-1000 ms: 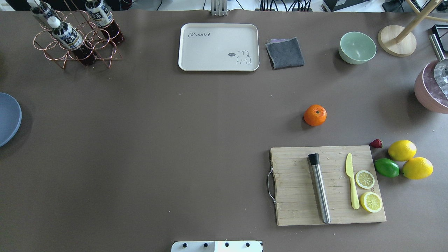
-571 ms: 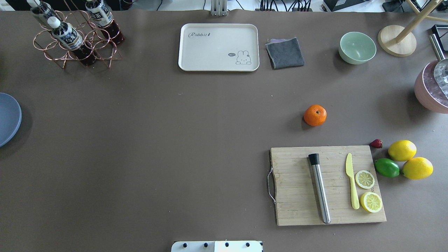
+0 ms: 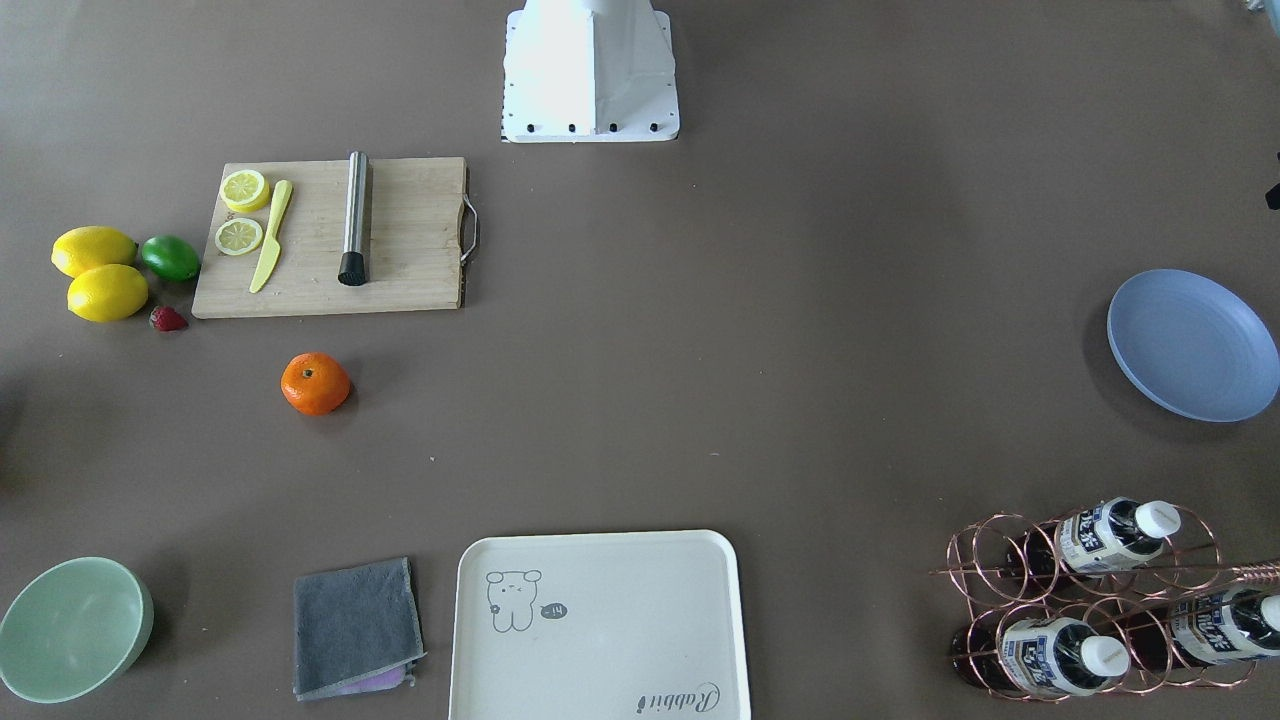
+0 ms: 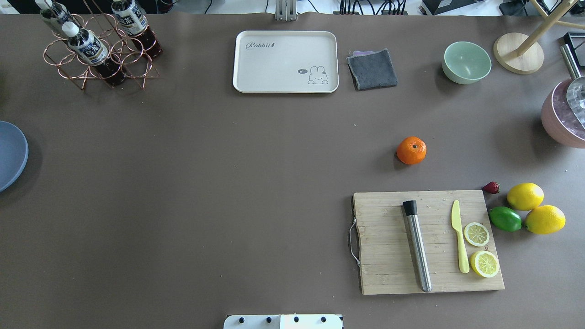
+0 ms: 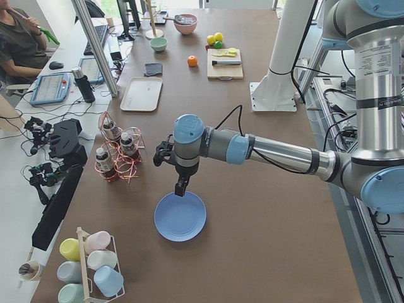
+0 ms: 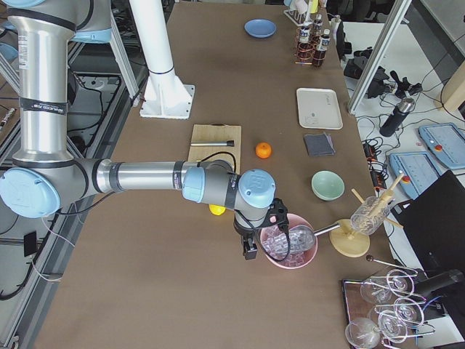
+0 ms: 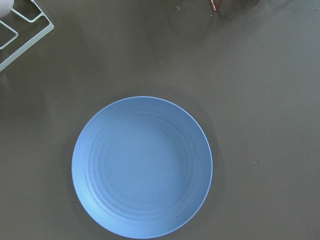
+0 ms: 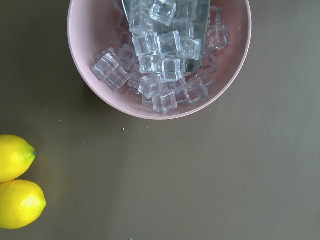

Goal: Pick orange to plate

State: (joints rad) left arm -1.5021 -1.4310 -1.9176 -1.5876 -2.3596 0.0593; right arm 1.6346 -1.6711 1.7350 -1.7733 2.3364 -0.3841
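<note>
The orange sits alone on the brown table, just beyond the cutting board; it also shows as the orange in the front-facing view. The periwinkle plate lies at the table's far left edge, and fills the left wrist view as the bare plate. My left gripper hangs just above the plate; I cannot tell if it is open. My right gripper hovers beside a pink bowl, far from the orange; I cannot tell its state either.
A cutting board carries a steel muddler, a yellow knife and lemon slices. Two lemons, a lime and a strawberry lie to its right. At the back stand a cream tray, a grey cloth, a mint bowl and a bottle rack. The pink bowl holds ice.
</note>
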